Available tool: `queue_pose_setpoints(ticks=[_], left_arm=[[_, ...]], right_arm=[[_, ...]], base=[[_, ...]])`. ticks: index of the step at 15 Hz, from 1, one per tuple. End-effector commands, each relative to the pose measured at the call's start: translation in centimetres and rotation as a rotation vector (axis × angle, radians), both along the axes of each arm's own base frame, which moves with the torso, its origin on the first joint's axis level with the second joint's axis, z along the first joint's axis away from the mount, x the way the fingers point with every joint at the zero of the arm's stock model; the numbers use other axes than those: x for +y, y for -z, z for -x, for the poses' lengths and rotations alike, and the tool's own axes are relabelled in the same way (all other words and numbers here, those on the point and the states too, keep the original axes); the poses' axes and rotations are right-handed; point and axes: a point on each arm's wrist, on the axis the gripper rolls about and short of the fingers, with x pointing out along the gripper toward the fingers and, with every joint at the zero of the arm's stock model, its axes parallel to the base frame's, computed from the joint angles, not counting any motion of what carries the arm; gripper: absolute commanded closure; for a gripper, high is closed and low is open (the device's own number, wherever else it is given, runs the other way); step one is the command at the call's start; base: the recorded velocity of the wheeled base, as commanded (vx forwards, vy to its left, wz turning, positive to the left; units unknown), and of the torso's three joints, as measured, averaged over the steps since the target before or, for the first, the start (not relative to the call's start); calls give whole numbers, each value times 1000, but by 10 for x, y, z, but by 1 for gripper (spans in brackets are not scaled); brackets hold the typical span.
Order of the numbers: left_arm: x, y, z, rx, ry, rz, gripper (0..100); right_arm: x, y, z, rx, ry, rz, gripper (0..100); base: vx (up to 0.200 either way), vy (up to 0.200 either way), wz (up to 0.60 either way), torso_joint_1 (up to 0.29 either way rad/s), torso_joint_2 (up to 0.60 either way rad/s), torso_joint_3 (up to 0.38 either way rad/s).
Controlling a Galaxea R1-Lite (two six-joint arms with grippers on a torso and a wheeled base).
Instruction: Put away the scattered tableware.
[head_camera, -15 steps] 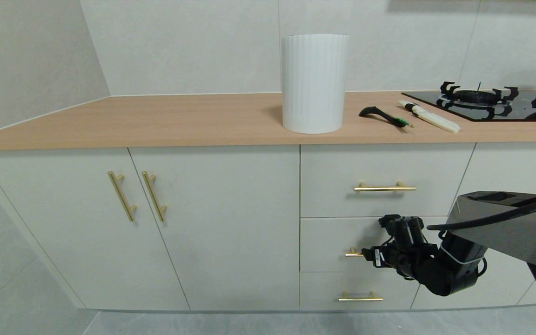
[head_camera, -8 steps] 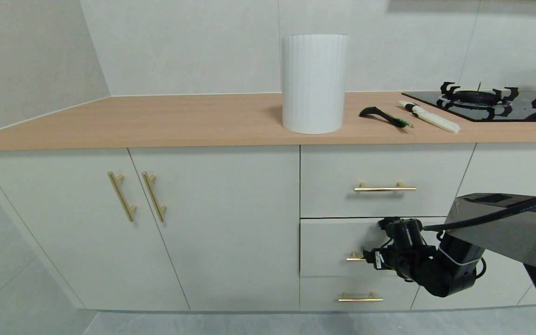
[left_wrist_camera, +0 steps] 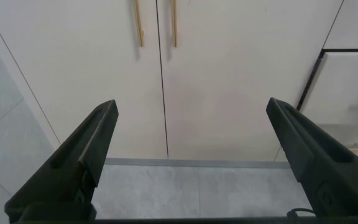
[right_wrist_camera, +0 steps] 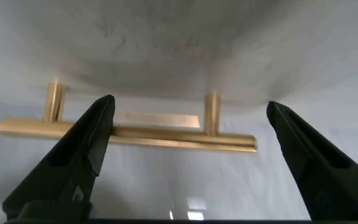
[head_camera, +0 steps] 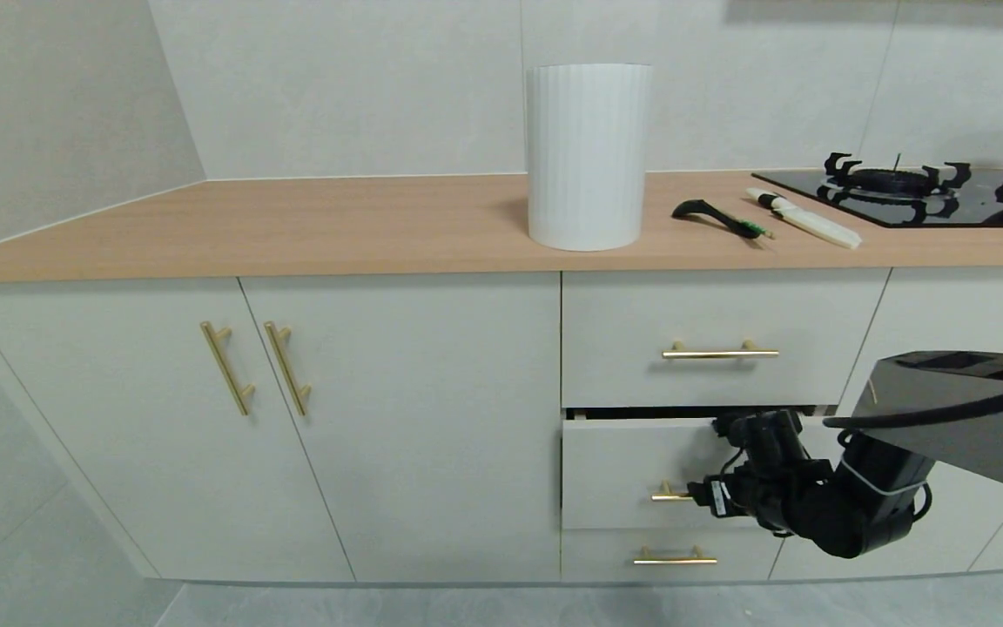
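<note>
The right hand (head_camera: 700,490) sits at the handle (right_wrist_camera: 160,140) of the middle drawer (head_camera: 615,461), low on the right. Its fingers are spread wide with the gold bar across the gap, clamped on nothing. The drawer stands a little way out. The left hand (left_wrist_camera: 190,104) is wide open and empty, facing the cupboard doors (left_wrist_camera: 216,74). On the worktop (head_camera: 336,226) a black spoon (head_camera: 715,216) and a white knife (head_camera: 802,219) lie right of a white ribbed pot (head_camera: 587,157), near the hob (head_camera: 902,196). A white label (head_camera: 716,495) by the right hand is too small to read.
</note>
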Motion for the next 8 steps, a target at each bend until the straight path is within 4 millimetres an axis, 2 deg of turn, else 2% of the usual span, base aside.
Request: queue_pose_setpoints(ticks=[1,2,3,4,5,8], left_arm=[[0,0,0,1,-1,0,0],[0,0,0,1,-1,0,0],[0,0,0,0,-1,0,0],[0,0,0,1,-1,0,0],[0,0,0,0,-1,0,0],[0,0,0,1,-1,0,0]], right_arm=[[1,-66,26,-25,-50,-34,0],[1,-98,41,-24,-90,-59,0],[-1,-144,67,-36,-131,-83,0],[1,-162,80,-56,-152,-94,0],[3,-174,87,-90,-168,-105,0],[10,-176,87,-111,-179,-122,0]], base=[[0,0,0,0,0,0],[0,0,0,0,0,0],[0,0,0,0,0,0],[0,0,0,0,0,0],[0,0,0,0,0,0],[0,0,0,0,0,0]])
